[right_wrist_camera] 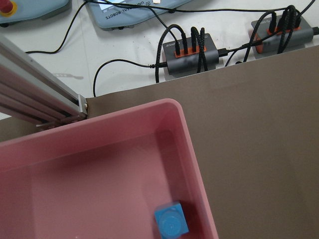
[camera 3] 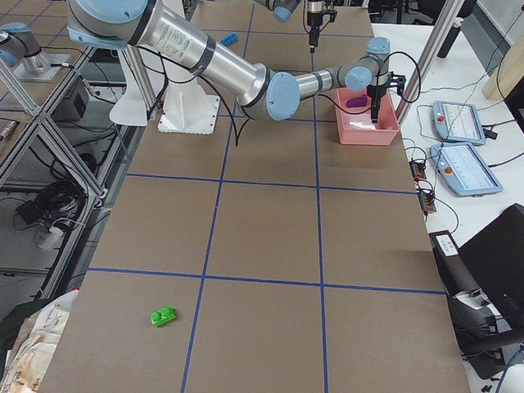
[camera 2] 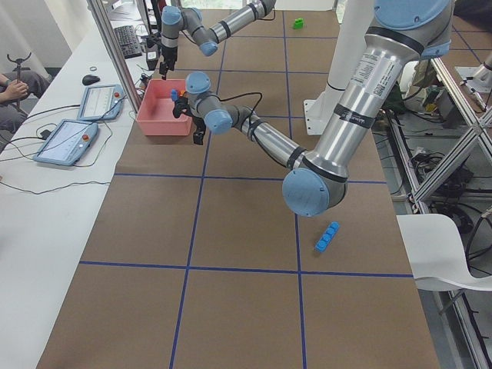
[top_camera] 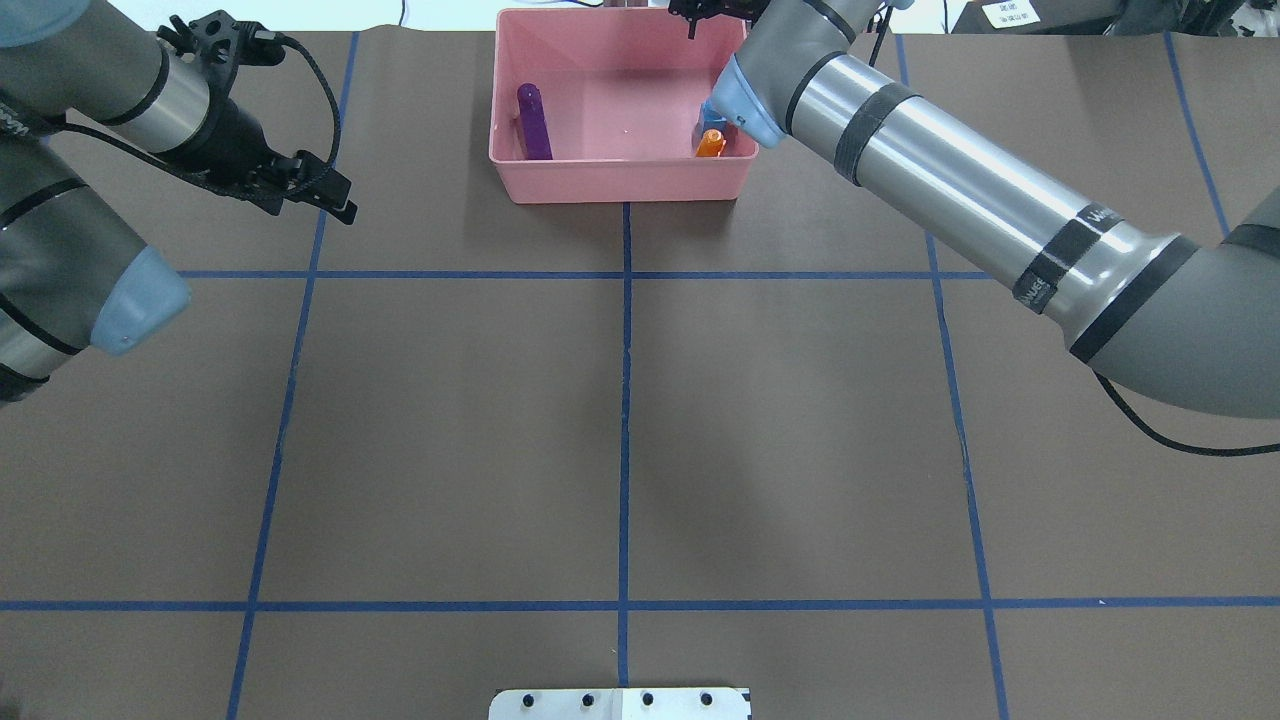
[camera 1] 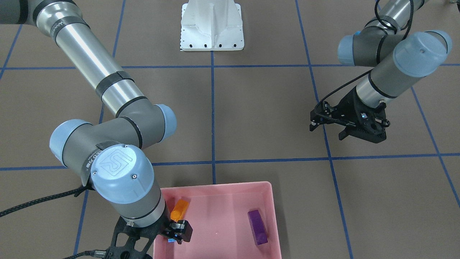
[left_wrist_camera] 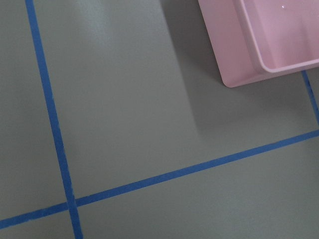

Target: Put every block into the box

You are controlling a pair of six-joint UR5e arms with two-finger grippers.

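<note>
The pink box point(camera 1: 271, 201) stands at the table's far edge. In it lie an orange brick point(camera 1: 179, 209), a purple brick point(camera 1: 257, 222) and a blue one-stud brick point(right_wrist_camera: 171, 223) by the middle of a side wall. My right gripper point(camera 1: 176, 234) hangs over the middle of that wall, open, with the blue brick lying free below it. My left gripper point(camera 1: 327, 131) is open and empty above bare table, well to the box's side. The long blue brick point(camera 2: 327, 237) lies near the table's left end. The green brick point(camera 3: 164, 315) lies near the right end.
The white robot base point(camera 1: 212, 27) stands at the robot's edge of the table. Cable hubs point(right_wrist_camera: 192, 52) and operator tablets point(camera 3: 458, 121) lie on the bench just past the box. Blue tape lines point(top_camera: 625, 400) cross the brown tabletop.
</note>
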